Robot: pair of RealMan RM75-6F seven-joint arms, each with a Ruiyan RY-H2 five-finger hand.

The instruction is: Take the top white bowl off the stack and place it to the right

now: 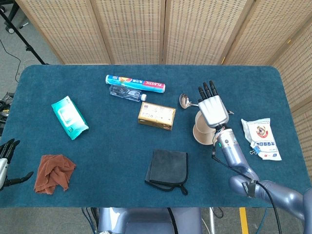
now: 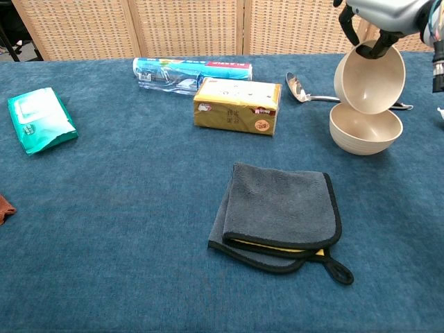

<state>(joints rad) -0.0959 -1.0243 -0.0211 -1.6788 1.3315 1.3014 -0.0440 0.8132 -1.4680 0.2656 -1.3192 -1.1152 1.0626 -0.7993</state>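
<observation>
My right hand point(image 1: 212, 109) point(image 2: 380, 14) holds the top white bowl point(image 2: 369, 78) by its far rim, thumb inside. It hangs tilted in the air, clear of the bowl below. The lower white bowl point(image 2: 365, 129) stays on the blue cloth at the right, under the raised one. From the head view the lifted bowl point(image 1: 202, 127) is mostly hidden beneath the hand. My left hand point(image 1: 7, 161) hovers at the table's near left edge, fingers apart and holding nothing.
A metal ladle point(image 2: 309, 94) lies just behind the bowls. A white snack bag point(image 1: 262, 138) lies right of them. A yellow tissue pack point(image 2: 237, 105), cling-film box point(image 2: 192, 68), grey folded cloth point(image 2: 281, 216), green wipes pack point(image 2: 39, 118) and rust rag point(image 1: 53, 173) are spread further left.
</observation>
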